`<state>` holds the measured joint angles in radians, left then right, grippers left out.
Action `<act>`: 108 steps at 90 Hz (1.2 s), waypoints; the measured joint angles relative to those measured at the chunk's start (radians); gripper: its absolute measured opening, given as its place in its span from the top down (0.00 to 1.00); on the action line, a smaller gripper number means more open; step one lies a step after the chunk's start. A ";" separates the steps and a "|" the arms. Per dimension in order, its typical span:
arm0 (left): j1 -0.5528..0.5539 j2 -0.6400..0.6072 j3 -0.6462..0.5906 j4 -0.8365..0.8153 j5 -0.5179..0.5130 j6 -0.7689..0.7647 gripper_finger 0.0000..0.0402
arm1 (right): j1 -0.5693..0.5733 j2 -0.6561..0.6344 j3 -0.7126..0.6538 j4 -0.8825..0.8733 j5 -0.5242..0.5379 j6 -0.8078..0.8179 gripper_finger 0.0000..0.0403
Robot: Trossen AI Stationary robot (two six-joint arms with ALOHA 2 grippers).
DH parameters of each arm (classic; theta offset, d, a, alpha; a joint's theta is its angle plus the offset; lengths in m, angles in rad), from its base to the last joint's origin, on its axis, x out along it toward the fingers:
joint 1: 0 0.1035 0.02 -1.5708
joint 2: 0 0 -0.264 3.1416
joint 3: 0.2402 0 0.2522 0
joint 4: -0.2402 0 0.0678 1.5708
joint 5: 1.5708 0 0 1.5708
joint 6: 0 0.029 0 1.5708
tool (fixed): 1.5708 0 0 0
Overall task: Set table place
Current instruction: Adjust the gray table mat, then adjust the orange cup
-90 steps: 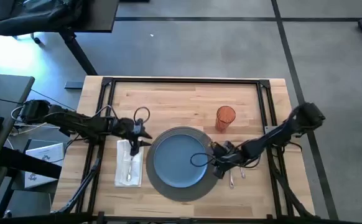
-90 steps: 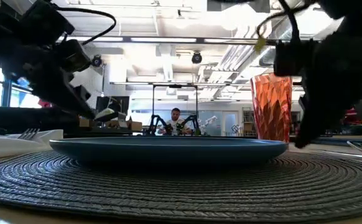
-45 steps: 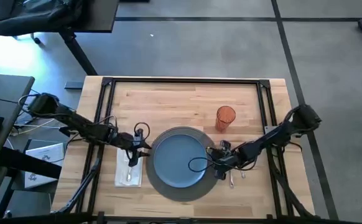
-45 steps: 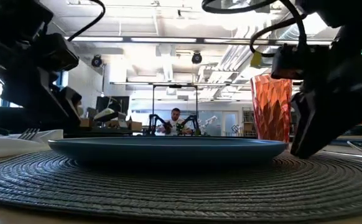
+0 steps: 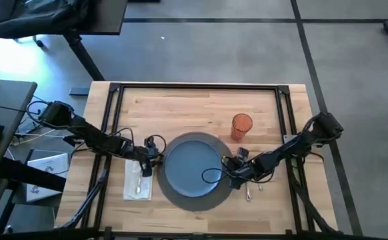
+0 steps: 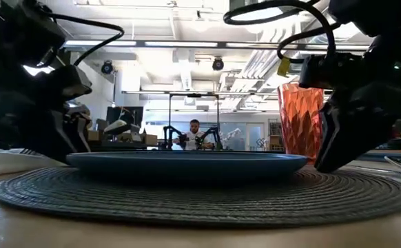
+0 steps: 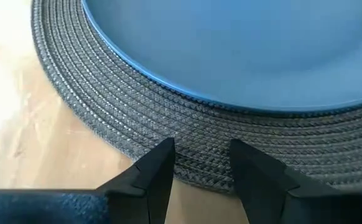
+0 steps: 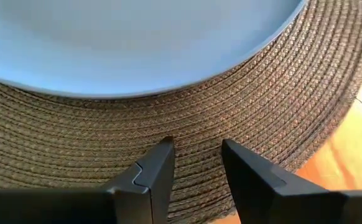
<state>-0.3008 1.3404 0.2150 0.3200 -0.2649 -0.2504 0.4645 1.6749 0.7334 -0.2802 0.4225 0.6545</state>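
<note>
The round dark grey woven placemat (image 5: 193,205) lies flat on the wooden table (image 5: 181,107), with a blue plate (image 5: 193,168) on top of it. My left gripper (image 5: 153,159) is at the mat's left rim, my right gripper (image 5: 230,175) at its right rim. Each is open by a narrow gap, with nothing between the fingers. In the low view they stand on either side of the plate (image 6: 187,162). My left gripper (image 7: 201,149) sets both fingertips down on the mat's outer woven band (image 7: 199,168), just outside the plate's rim. The fingers slant down from the table's left. The mat stays flat on the table. My right gripper (image 8: 196,144) sets both fingertips down on the mat's outer band (image 8: 196,165), between the plate's rim and the mat's edge. The fingers slant down from the table's right. The mat lies flat.
A white napkin (image 5: 138,181) with a fork on it lies left of the mat, under my left arm. Cutlery (image 5: 251,191) lies right of the mat. An orange glass (image 5: 241,127) stands at the far right of the plate. Bare planks lie beyond the mat.
My left gripper has come down toward the near edge and onto the mat's left rim. The mat, with the plate on it, has then slid a little toward the table's far edge, staying flat, with both grippers on its rims.
</note>
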 joint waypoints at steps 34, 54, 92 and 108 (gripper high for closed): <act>0.000 -0.103 0.001 -0.026 0.021 0.008 0.65 | 0.000 -0.061 -0.003 -0.003 -0.087 0.068 0.69; 0.000 -0.181 0.032 -0.100 0.050 0.023 0.65 | 0.000 -0.179 -0.003 -0.026 -0.156 0.137 0.61; 0.036 -0.208 0.060 -0.121 0.034 0.071 0.65 | -0.103 -0.627 -0.002 -0.028 -0.197 0.004 0.43; 0.065 -0.208 0.060 -0.122 0.061 0.072 0.65 | -0.166 -0.719 0.006 0.009 -0.120 -0.213 0.44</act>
<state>-0.2357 1.1329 0.2749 0.1981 -0.2034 -0.1789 0.2980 0.9557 0.7398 -0.2712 0.3026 0.4415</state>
